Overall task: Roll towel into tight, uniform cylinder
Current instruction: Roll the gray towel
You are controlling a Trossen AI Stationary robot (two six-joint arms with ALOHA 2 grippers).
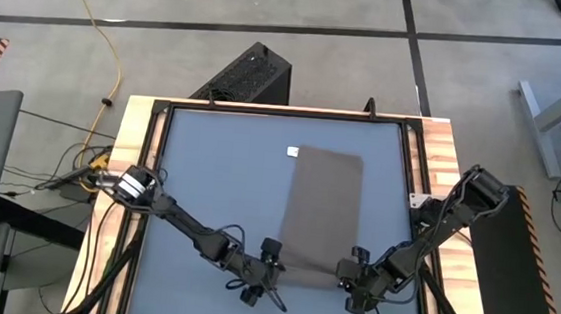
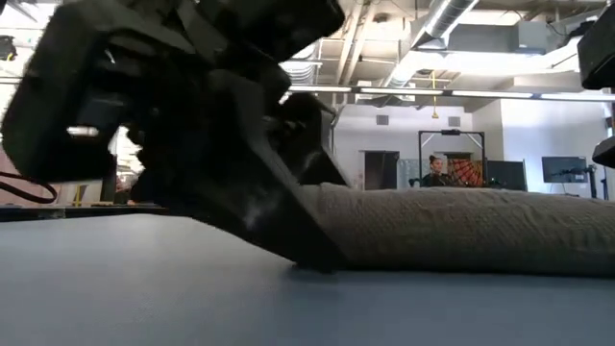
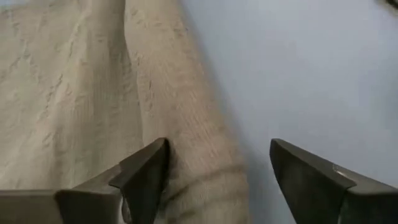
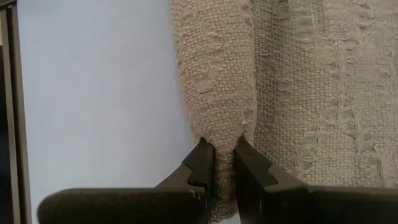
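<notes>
The taupe towel (image 1: 323, 201) lies flat along the blue-grey table, with its white tag (image 1: 293, 152) at the far left corner. Its near end is rolled into a roll (image 1: 310, 272) that lies on the table (image 2: 461, 226). My left gripper (image 1: 270, 267) is open at the roll's left end (image 3: 214, 168). One finger is on the cloth side and the other is over bare table. My right gripper (image 1: 351, 275) is shut on the roll's right end (image 4: 224, 158). My left gripper's one fingertip (image 3: 152, 163) lies against the roll's left end (image 3: 186, 168), where the roll meets the flat cloth. The other fingertip (image 3: 292, 168) stands apart from it over the table. The fingers slant down from the far left, and the roll rests on the table. My right gripper pinches the roll's right end (image 4: 217, 124) between its two fingers, which lie along the roll. Several rolled layers sit in the narrow gap. The fingers come low from the table's right side, and the roll lies on the table beside the flat cloth (image 4: 323, 93).
The table has a black frame and wooden side rails (image 1: 132, 135). Bare blue-grey tabletop (image 1: 209, 171) lies left and right of the towel. A black box (image 1: 252, 75) stands on the floor beyond the far edge. A person shows far off in the room (image 2: 434, 171).
</notes>
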